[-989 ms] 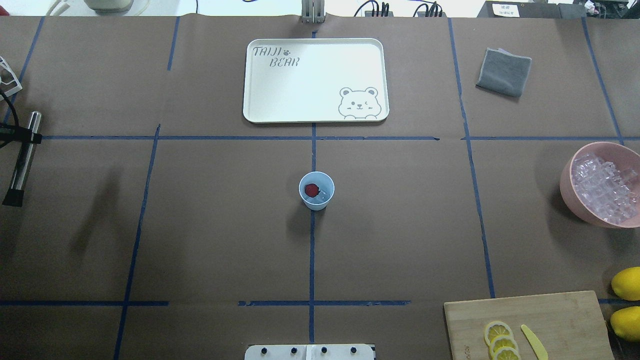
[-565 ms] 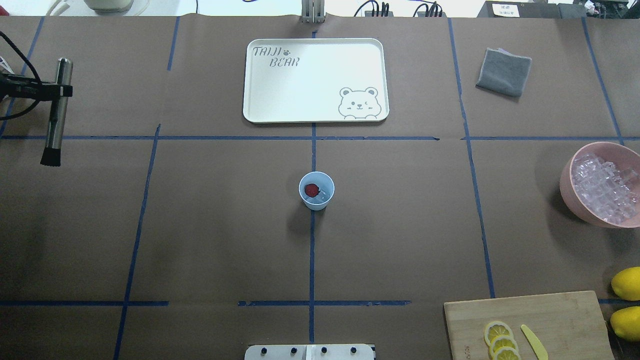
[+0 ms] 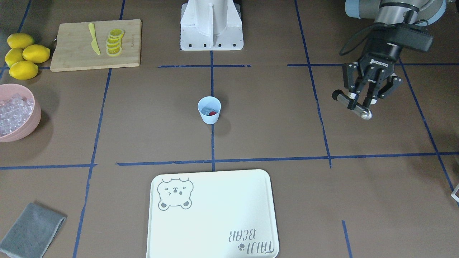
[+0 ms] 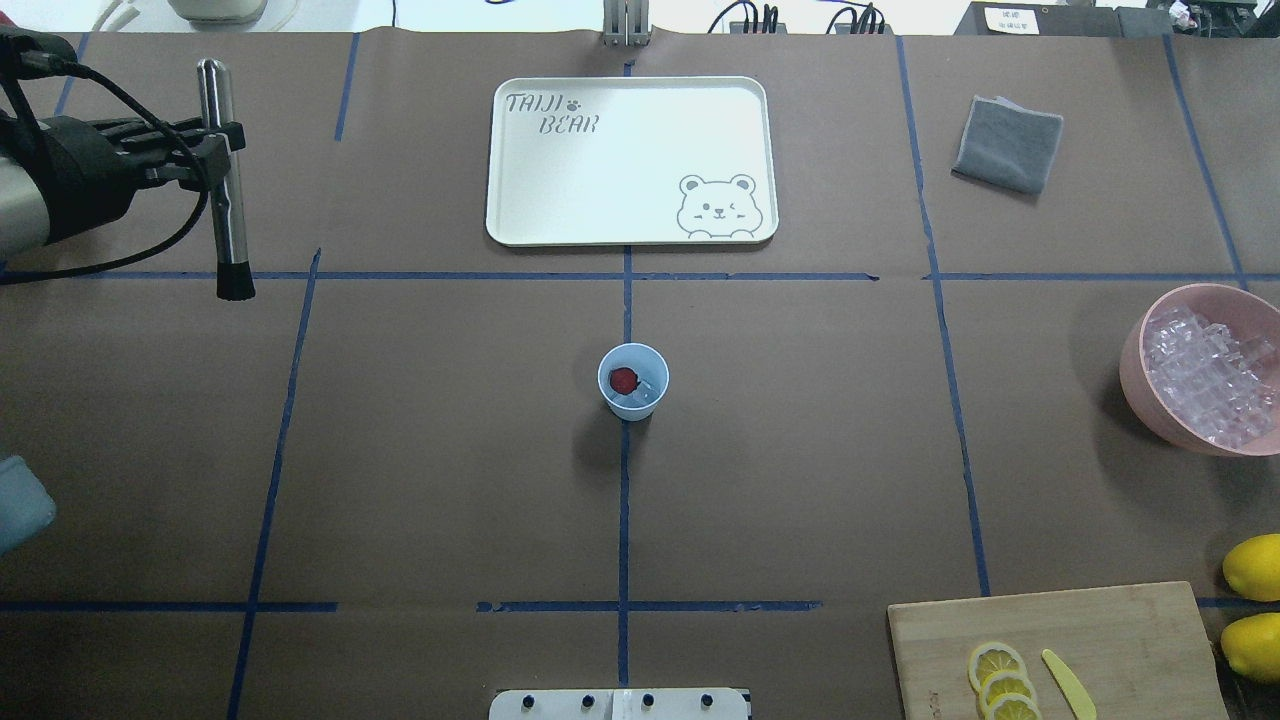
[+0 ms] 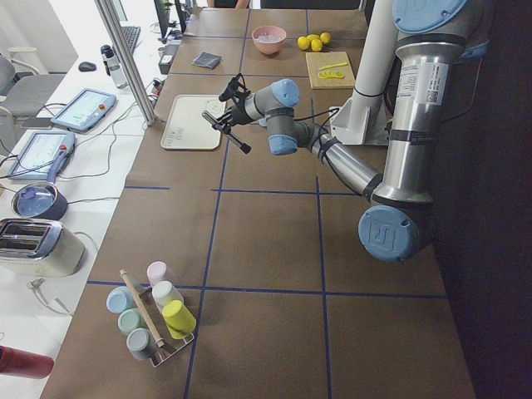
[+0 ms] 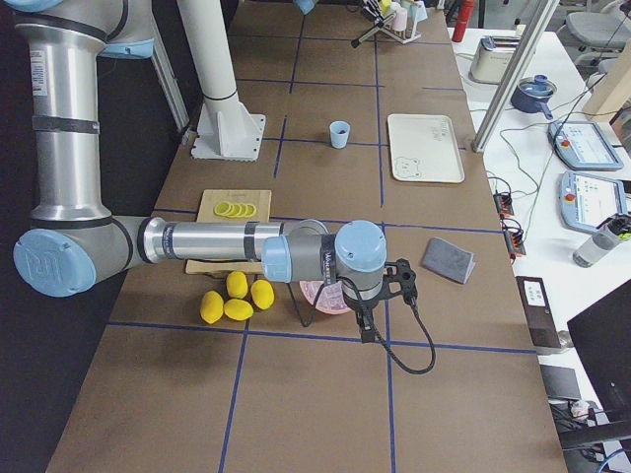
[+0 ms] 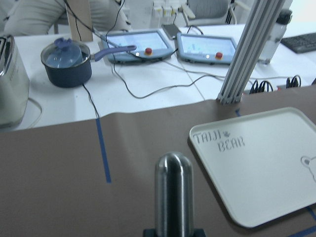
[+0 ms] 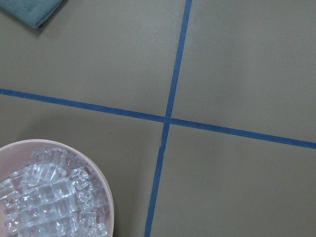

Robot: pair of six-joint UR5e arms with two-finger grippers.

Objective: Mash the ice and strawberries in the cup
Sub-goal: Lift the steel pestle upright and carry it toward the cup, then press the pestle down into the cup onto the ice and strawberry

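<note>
The pale-blue cup (image 4: 633,398) stands at the table's centre and also shows in the front view (image 3: 209,117). Inside it lie a red strawberry (image 4: 624,379) and clear ice cubes (image 4: 649,388). My left gripper (image 4: 222,140) is shut on a steel muddler (image 4: 232,225) with a black end, held above the table at the far left, well away from the cup. In the front view the left gripper (image 3: 361,102) grips the rod crosswise. My right gripper (image 6: 365,317) shows only in the right side view, beside the pink bowl; it is open.
A pink bowl (image 4: 1133,372) full of ice sits at the right edge. A white bear tray (image 4: 520,200) lies beyond the cup. A grey cloth (image 4: 1008,143) lies far right. A cutting board (image 4: 1120,620) with lemon slices and a yellow knife sits near right, next to whole lemons (image 4: 1254,566).
My left arm has carried the muddler away from the robot and rightward, further into the overhead view. The cup and its contents have not moved.
</note>
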